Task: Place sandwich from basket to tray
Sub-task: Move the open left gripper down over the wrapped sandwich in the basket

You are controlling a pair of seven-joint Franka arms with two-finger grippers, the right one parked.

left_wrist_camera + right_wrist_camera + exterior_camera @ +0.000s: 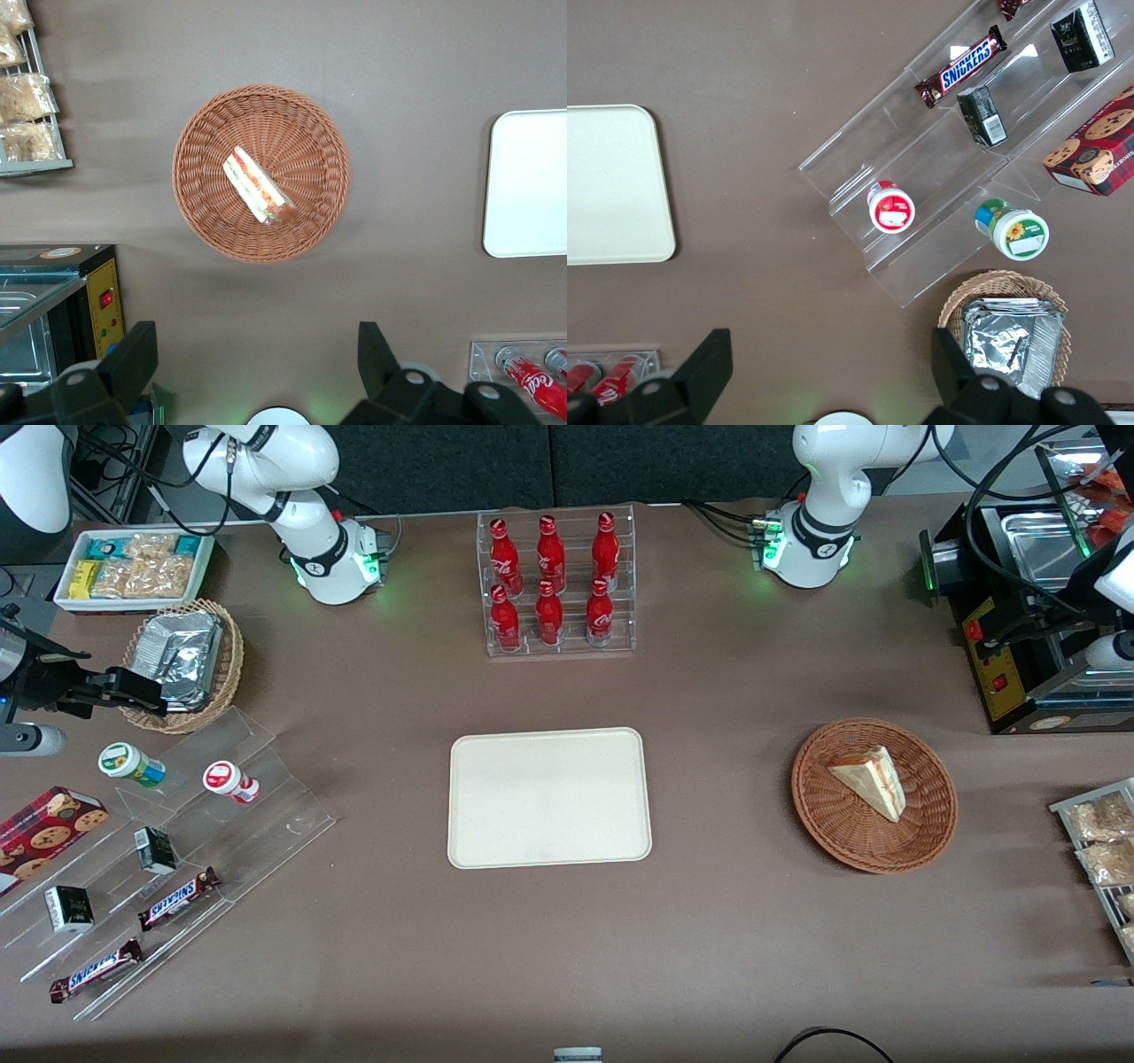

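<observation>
The sandwich (873, 779) (257, 186), a pale wedge with red and green filling, lies in the round reddish-brown basket (833, 833) (195, 159) toward the working arm's end of the table. The cream tray (549, 797) (527, 186) sits bare at the table's middle, a basket's width away from the basket. My gripper (255, 332) hangs high above the table, farther from the front camera than the basket and apart from it. It is open, with only bare table showing between its fingers (137, 354).
A clear rack of red bottles (558, 584) stands farther back than the tray. A black appliance (1010, 655) and a wire rack of snack packets (1099, 841) flank the basket. A tan basket of foil packets (186, 664) and an acrylic snack stand (177, 841) lie toward the parked arm's end.
</observation>
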